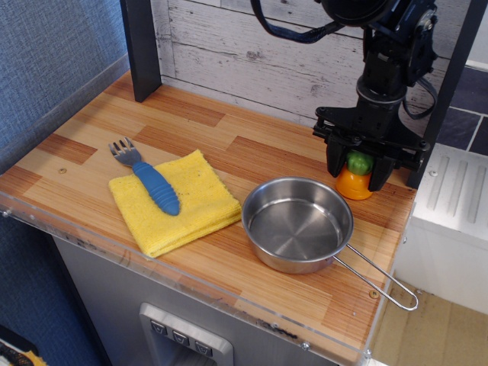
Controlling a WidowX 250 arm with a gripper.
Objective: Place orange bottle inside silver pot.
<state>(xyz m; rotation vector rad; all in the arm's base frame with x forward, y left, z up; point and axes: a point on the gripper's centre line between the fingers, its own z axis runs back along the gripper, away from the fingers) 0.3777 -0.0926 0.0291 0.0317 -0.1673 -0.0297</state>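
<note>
1. Wood-grain boards make up the counter (229,145), with a clear plastic strip along its front edge and a whitewashed plank wall behind.
2. At the back right corner the black gripper (359,168) has its two fingers drawn in against the green cap of the orange bottle (355,181), clamped on it from both sides. The bottle's orange base shows below the fingers, at or just above the counter; I cannot tell if it is lifted.
3. Just in front of the bottle and slightly left sits the silver pot (298,223), open side up, with nothing in it. Its wire-loop handle points toward the front right corner and ends near the counter's edge.
4. Only a narrow strip of bare wood lies between the pot's far rim and the bottle.
5. A dark upright post stands close behind the gripper on the right.
6. Left of the pot, a folded yellow cloth (191,206) lies almost touching it, with a blue-handled fork (149,181) resting across it.
7. Open counter runs across the back left, up to a second dark post.
</note>
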